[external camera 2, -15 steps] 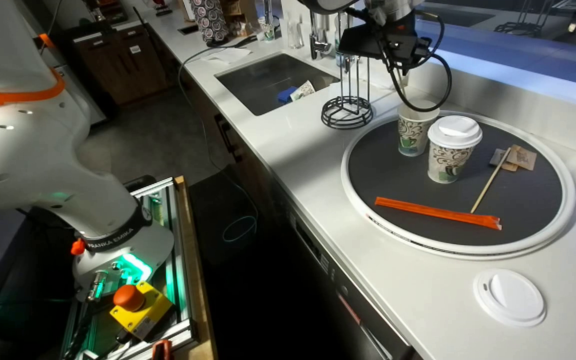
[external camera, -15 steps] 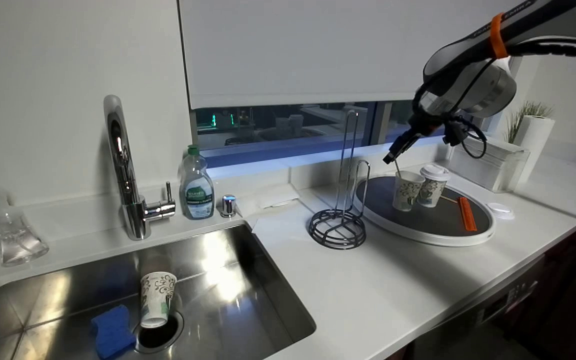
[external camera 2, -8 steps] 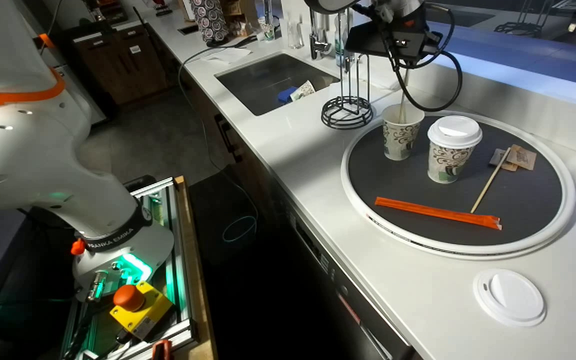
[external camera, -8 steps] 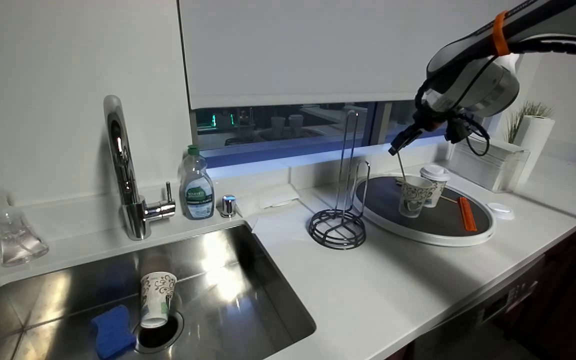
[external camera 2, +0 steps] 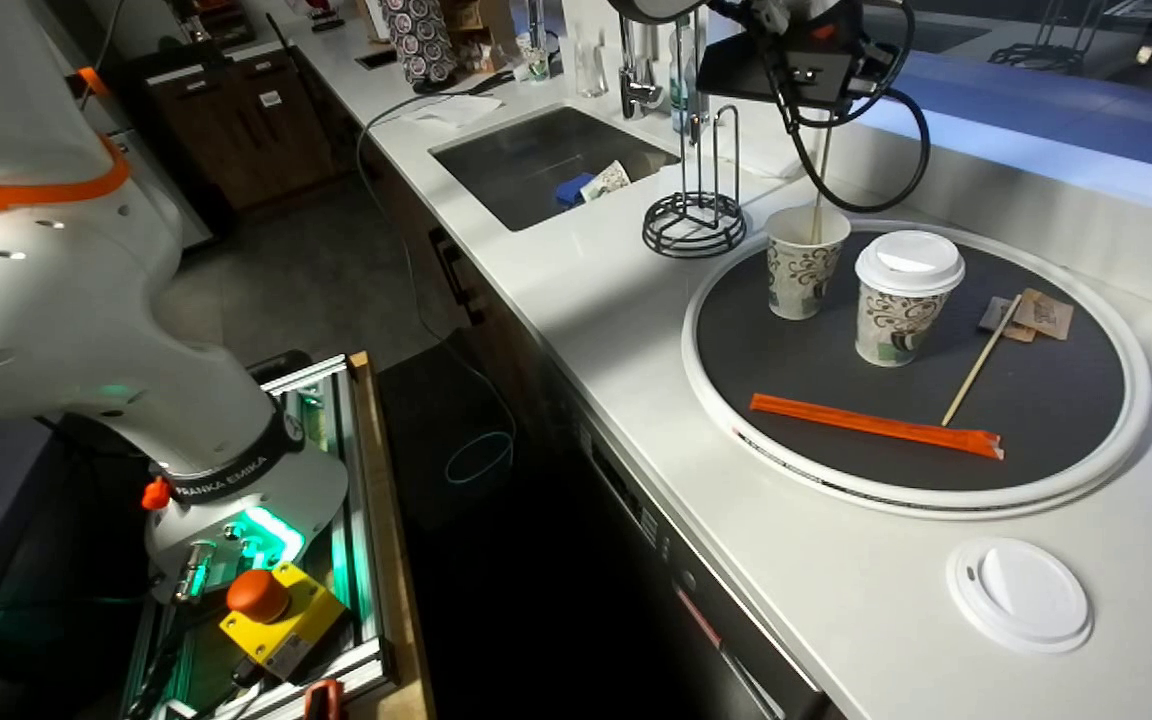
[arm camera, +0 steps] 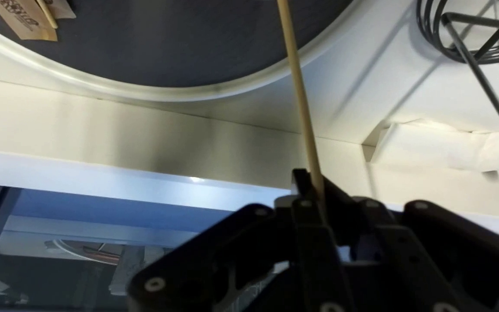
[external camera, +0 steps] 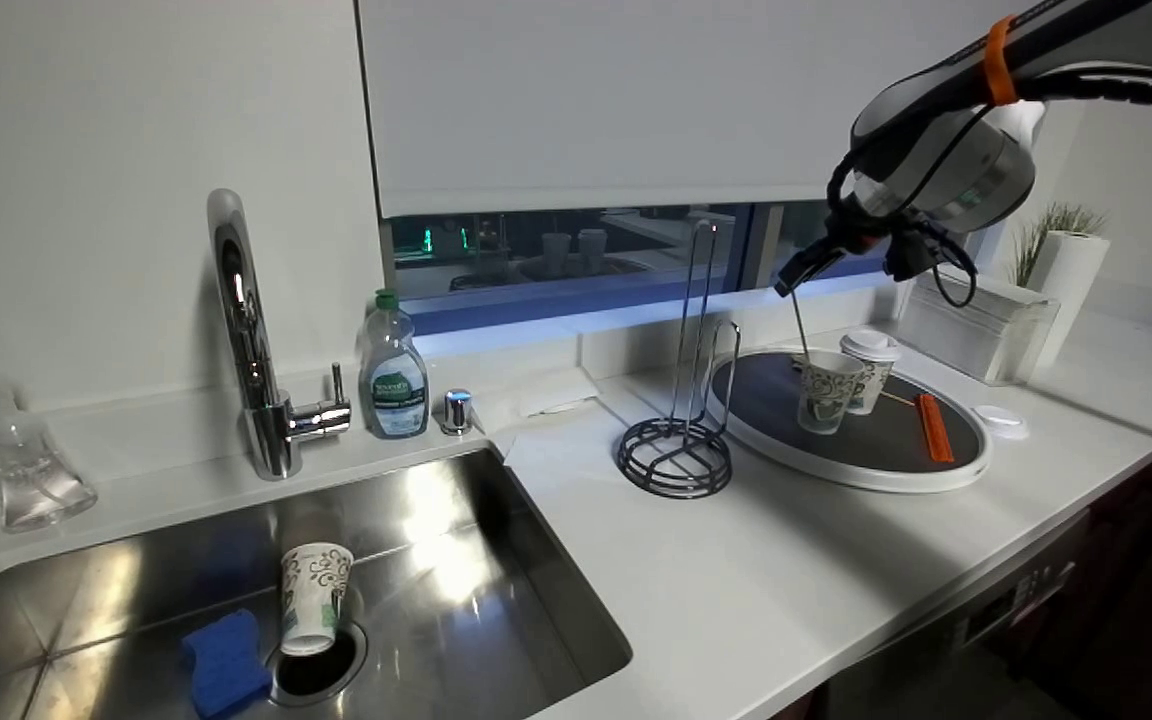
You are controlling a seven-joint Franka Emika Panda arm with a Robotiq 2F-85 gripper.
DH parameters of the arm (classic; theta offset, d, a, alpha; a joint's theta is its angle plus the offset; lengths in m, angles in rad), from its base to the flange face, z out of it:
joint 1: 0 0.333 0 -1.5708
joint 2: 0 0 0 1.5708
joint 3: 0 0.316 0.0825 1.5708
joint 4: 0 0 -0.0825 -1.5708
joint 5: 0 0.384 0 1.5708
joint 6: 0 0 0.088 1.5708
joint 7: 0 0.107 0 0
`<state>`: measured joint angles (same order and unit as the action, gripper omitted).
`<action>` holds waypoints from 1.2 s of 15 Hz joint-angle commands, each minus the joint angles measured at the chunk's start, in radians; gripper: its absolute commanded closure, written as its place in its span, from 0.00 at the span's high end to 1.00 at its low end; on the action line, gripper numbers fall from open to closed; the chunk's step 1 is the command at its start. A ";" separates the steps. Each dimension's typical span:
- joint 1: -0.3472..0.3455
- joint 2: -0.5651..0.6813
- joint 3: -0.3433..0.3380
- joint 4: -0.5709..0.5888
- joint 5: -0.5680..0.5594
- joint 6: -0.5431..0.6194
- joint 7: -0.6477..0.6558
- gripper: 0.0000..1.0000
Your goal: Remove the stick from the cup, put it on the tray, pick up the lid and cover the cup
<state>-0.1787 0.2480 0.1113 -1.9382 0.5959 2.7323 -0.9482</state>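
Counter: bore a round, pale-rimmed tray.
Gripper: pinched a wooden stir stick.
Open paper cup: stood on the tray, the stick's lower end inside.
White lid: lay beside the tray.

"FRANKA EMIKA" on black base band; green bottle label blurred.

Blue sponge beside patterned cup lying in sink; green-capped bottle standing near faucet.
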 commanded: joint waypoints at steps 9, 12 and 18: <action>-0.004 -0.111 -0.002 -0.039 0.037 0.027 0.029 0.01; -0.002 -0.144 -0.018 -0.042 0.011 0.024 0.067 0.01; 0.002 -0.209 -0.057 -0.056 -0.097 -0.012 0.211 0.01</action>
<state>-0.1792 0.0894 0.0789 -1.9508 0.5951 2.7581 -0.8446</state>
